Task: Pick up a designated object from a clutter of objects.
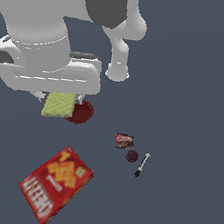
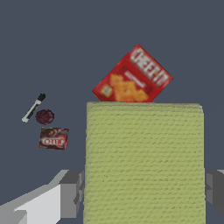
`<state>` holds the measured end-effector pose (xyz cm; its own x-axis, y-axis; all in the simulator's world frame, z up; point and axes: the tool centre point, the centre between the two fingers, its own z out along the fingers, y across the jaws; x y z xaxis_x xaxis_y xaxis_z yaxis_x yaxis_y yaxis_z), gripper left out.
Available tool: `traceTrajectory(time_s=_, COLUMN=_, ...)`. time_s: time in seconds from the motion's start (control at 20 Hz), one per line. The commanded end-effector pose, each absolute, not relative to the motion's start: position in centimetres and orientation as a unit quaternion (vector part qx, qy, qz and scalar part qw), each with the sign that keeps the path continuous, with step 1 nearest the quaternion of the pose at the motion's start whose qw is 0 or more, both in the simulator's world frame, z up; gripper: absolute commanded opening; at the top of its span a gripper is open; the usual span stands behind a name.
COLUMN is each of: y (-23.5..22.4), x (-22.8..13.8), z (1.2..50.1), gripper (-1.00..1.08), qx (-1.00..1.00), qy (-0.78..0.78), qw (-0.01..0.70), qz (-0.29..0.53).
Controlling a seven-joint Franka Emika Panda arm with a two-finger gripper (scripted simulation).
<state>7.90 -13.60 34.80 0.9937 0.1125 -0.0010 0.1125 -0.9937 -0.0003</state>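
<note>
In the exterior view's upper left, the gripper [image 1: 56, 93] is closed on the sponge [image 1: 59, 105], its fingers [image 2: 72, 192] pressing both edges. The sponge hangs beside the bowl [image 1: 81, 112], well apart from the red box [image 1: 56, 184]. Being soft, it may slip out if the squeeze weakens.

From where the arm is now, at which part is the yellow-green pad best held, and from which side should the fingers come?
Best across its two opposite thin edges, the flat face between. In the wrist view the pad fills the space between the end effector fingers, one at each side edge. It is flat and square, so the parallel edges give the pads even contact. It seems gripped already, but contact is not clearly visible.
</note>
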Motion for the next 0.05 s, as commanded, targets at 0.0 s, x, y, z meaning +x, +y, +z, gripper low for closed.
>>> traceTrajectory(time_s=0.0, y=-13.63, x=7.99, z=35.0, gripper=-1.0, qx=-0.998, qy=-0.056, qw=0.0, qz=0.0)
